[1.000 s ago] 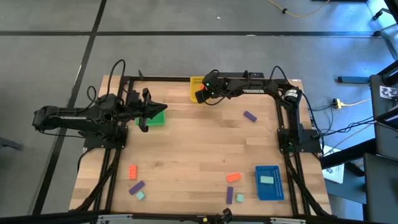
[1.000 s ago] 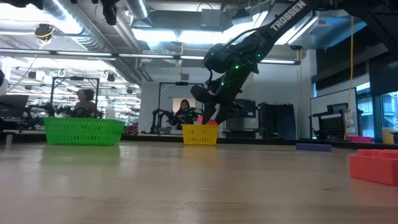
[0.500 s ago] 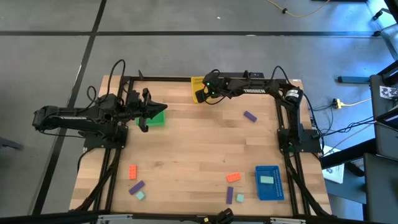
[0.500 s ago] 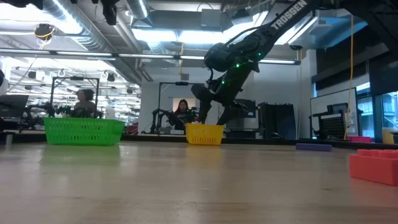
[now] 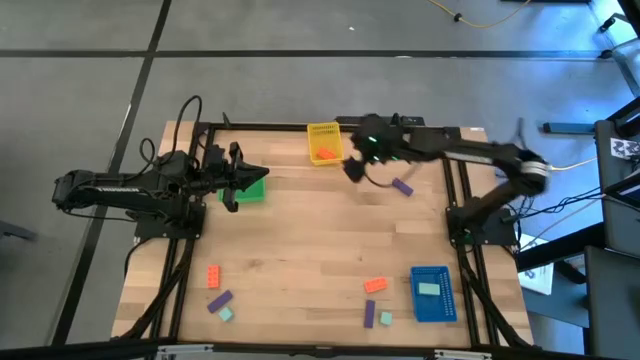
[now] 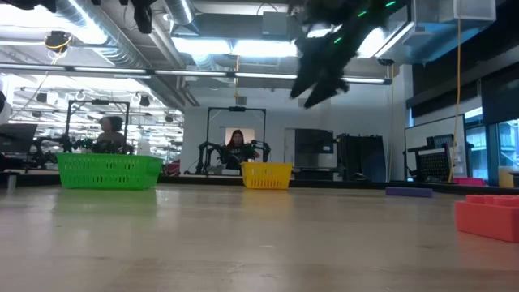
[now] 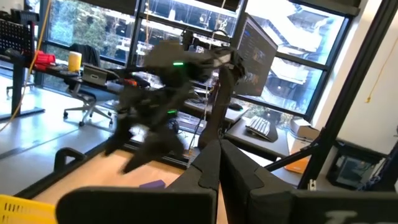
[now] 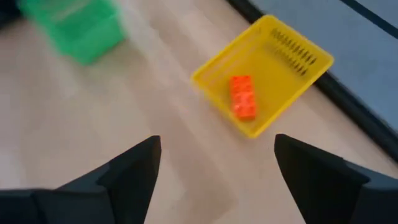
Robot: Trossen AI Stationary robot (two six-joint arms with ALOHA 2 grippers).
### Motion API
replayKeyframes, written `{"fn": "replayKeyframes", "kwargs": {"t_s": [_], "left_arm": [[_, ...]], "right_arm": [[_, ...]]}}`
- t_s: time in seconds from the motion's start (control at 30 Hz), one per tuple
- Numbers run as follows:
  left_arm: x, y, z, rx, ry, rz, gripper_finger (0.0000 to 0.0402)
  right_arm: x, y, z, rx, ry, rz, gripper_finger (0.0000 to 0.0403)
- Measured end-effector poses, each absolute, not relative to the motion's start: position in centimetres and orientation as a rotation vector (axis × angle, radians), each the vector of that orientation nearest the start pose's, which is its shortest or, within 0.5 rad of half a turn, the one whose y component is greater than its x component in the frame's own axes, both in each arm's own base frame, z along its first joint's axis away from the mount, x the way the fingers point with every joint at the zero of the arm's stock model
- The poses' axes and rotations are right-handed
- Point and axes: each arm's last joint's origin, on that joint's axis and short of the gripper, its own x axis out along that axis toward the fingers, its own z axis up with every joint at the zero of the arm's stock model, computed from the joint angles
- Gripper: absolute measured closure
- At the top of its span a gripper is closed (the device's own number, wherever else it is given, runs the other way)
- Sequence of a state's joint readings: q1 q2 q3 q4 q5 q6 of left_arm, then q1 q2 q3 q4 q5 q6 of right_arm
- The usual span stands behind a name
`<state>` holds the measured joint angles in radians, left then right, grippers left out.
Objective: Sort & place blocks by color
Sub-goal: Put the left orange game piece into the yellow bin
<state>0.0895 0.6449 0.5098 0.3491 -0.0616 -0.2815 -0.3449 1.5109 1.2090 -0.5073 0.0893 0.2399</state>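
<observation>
Right gripper (image 5: pixel 352 168): your fingers spread wide, empty, upper centre, beside yellow tray (image 5: pixel 323 143) holding one orange-red block (image 8: pixel 242 96). Left gripper (image 5: pixel 232 180): upper left, shut, empty.

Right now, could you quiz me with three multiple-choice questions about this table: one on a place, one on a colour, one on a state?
1. Where does the orange block lie?
A. in the yellow tray
B. in the blue tray
C. on bare wood

2. What colour is the block in the blue tray?
A. purple
B. pale mint
C. orange

3. How is the right tool?
A. shut on a block
B. open, holding nothing
C. resting on the table

Answers: 1 A, the right wrist view shows it inside; 2 B, the mint block shows from above; 3 B, its fingers are spread, empty.
</observation>
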Motion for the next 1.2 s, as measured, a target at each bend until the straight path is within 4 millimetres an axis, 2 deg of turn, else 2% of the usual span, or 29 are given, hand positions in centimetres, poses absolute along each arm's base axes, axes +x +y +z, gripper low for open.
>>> {"fn": "replayKeyframes", "kwargs": {"t_s": [0.13, 0.23, 0.4, 0.57, 0.7, 1.03, 1.2], "left_arm": [[15.4, 1.6, 30.9, -0.273, -0.234, 0.121, 0.0401], [15.3, 1.6, 30.9, -0.273, -0.235, 0.126, 0.0401], [15.3, 1.6, 30.9, -0.274, -0.235, 0.126, 0.0401], [15.3, 1.6, 30.9, -0.276, -0.238, 0.148, 0.0401], [15.4, 1.7, 30.8, -0.278, -0.228, 0.173, 0.0394], [15.4, 1.8, 30.4, -0.271, -0.192, 0.202, 0.0302], [15.4, 1.8, 30.4, -0.228, -0.187, 0.207, 0.0281]], "right_arm": [[26.9, -7.0, 28.6, 0.396, 0.589, -0.399, 0.0087], [25.1, -4.3, 29.0, 0.447, 0.399, -0.277, 0.0087], [23.2, -1.9, 29.2, 0.400, 0.138, -0.145, 0.0087], [22.9, -1.1, 29.0, 0.289, 0.074, -0.090, 0.0087], [22.9, -1.0, 29.0, 0.293, 0.072, -0.085, 0.0087], [22.9, -1.0, 29.0, 0.311, 0.066, -0.085, 0.0087], [22.9, -1.0, 29.1, 0.312, 0.064, -0.084, 0.0087]]}}
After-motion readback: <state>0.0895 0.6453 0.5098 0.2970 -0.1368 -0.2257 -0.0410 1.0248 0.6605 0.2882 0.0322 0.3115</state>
